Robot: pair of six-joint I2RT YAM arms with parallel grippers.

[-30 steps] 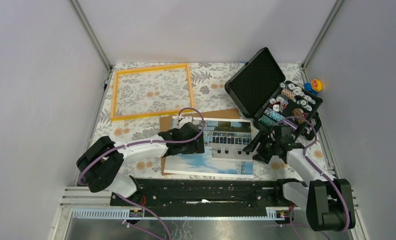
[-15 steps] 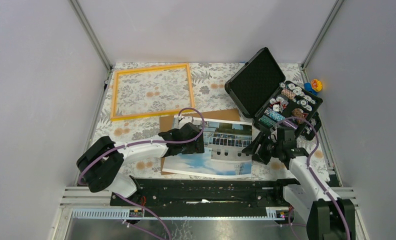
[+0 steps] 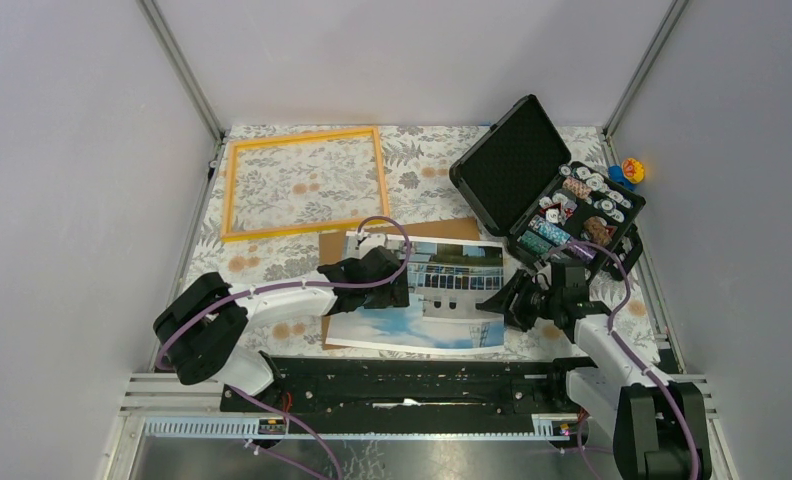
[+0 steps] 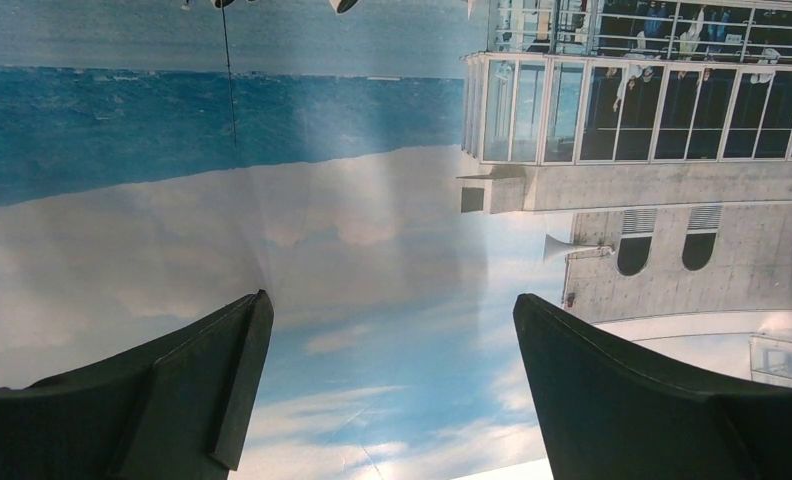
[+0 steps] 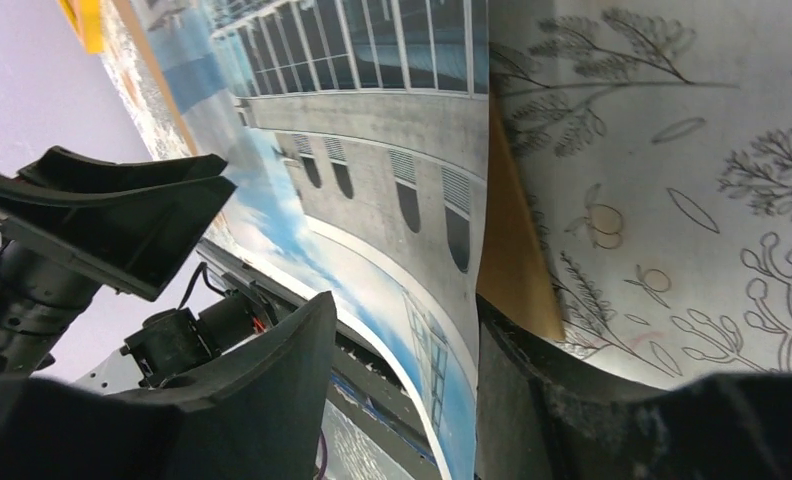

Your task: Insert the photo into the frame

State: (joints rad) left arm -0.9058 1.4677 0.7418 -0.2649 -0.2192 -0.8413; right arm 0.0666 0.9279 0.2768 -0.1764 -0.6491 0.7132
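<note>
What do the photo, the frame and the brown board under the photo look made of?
Photo: thin, semi-glossy paper; its edge curls and catches glare. Frame: probably wood or plastic, matte orange-yellow rails. Board: likely cardboard, plain flat brown.

An open black case (image 3: 510, 168) stands at one o'clock on the floral-patterned worktop (image 3: 422, 172), lid tilted back, its tray packed with rows of round chips (image 3: 584, 198). At two o'clock, by the wall, sits a small yellow-and-red toy (image 3: 632, 167). Near centre a plain brown backing board (image 3: 334, 246) lies flat, partly covered.
</note>
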